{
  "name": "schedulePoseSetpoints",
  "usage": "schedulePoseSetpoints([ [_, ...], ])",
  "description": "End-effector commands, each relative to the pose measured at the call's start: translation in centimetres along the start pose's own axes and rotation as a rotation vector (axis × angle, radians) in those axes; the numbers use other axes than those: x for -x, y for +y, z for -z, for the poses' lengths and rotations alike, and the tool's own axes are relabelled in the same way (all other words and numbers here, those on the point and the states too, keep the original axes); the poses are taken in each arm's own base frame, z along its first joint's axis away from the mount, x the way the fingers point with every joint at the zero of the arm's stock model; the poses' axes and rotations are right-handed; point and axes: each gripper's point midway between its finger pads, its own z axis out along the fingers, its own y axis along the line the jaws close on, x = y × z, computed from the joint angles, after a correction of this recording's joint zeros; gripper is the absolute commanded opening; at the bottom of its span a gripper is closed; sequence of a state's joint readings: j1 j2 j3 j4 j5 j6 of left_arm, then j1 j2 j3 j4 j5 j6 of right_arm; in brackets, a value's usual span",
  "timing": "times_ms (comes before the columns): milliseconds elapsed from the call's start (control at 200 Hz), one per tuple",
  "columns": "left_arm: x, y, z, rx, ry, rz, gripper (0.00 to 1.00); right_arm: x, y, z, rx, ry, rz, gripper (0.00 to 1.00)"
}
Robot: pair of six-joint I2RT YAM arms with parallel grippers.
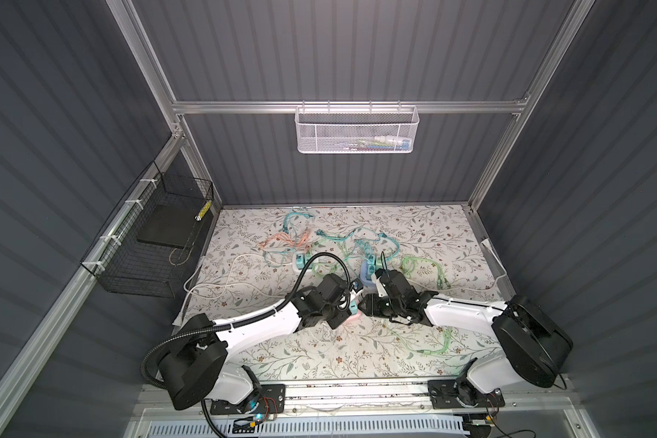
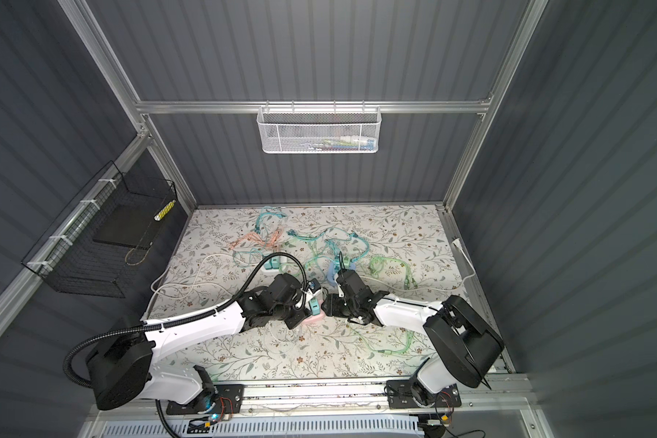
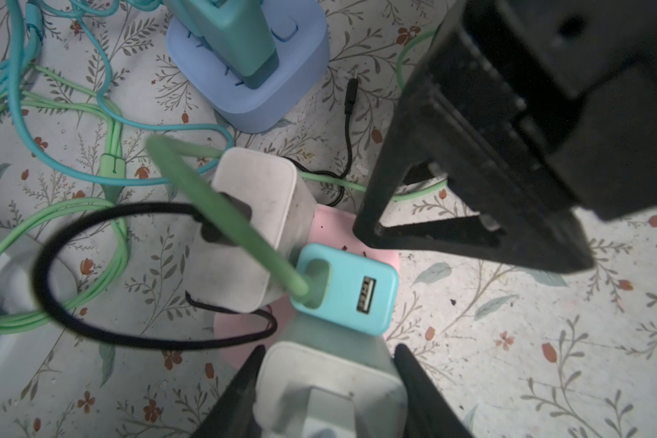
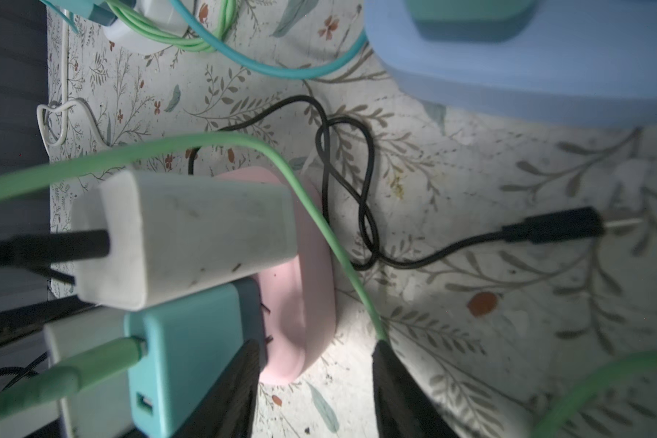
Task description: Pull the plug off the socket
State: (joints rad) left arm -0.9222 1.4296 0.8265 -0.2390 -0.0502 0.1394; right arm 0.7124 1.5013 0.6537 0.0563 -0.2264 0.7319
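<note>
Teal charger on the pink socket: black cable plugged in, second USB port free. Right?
No: the teal charger has a green cable plugged in, not black, per the left wrist view. It is on the pink socket, second USB port free.

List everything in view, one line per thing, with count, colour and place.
Socket blocks: three; pink block between the arms, blue block behind it, white block farther back left.
Chargers on pink block: three; white charger with black cable, teal charger with green cable, grey-white charger nearest the left arm.
Teal plug: at least one, on blue block.
Loose cables: many; teal, green, black, orange, white; strewn on mat.
Mat: one, floral, covers table.
Baskets: two; white mesh basket on back rail, black wire basket on left wall.
Left pincer: black, closed on the grey-white charger.
Right pincer: black, open, at pink block's edge.
</note>
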Motion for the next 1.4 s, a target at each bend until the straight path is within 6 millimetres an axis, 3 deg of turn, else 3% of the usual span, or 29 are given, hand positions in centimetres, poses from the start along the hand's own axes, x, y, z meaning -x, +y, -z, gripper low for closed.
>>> schedulePoseSetpoints([
  [0, 0.1, -1.0, -0.9, -0.051, 0.024, 0.052, 0.4, -0.1, -0.9, 0.5, -0.013, 0.008, -0.006, 0.5],
  [190, 0.5, -2.4, -2.0, -0.088, 0.06, 0.081, 0.38, -0.1, -3.1, 1.2, -0.086, 0.014, -0.011, 0.5],
  [390, -0.7, -3.0, -1.9, -0.087, 0.07, 0.102, 0.4, -0.2, -3.6, 0.7, -0.113, 0.032, 0.008, 0.49],
  [460, -0.7, -3.1, -1.7, -0.09, 0.068, 0.104, 0.41, 0.0, -3.5, 0.7, -0.115, 0.034, 0.017, 0.48],
  [630, -0.5, -2.7, -1.4, -0.07, 0.074, 0.084, 0.56, -0.2, -3.5, 0.5, -0.124, 0.057, 0.033, 0.47],
  [886, -0.6, -2.4, 0.0, -0.05, 0.016, 0.057, 0.67, -0.5, -3.8, 0.1, -0.135, 0.071, 0.023, 0.43],
  [1396, 0.5, -2.1, -1.4, -0.034, -0.045, -0.059, 0.7, -1.0, -3.8, -0.2, -0.127, 0.09, 0.039, 0.42],
])
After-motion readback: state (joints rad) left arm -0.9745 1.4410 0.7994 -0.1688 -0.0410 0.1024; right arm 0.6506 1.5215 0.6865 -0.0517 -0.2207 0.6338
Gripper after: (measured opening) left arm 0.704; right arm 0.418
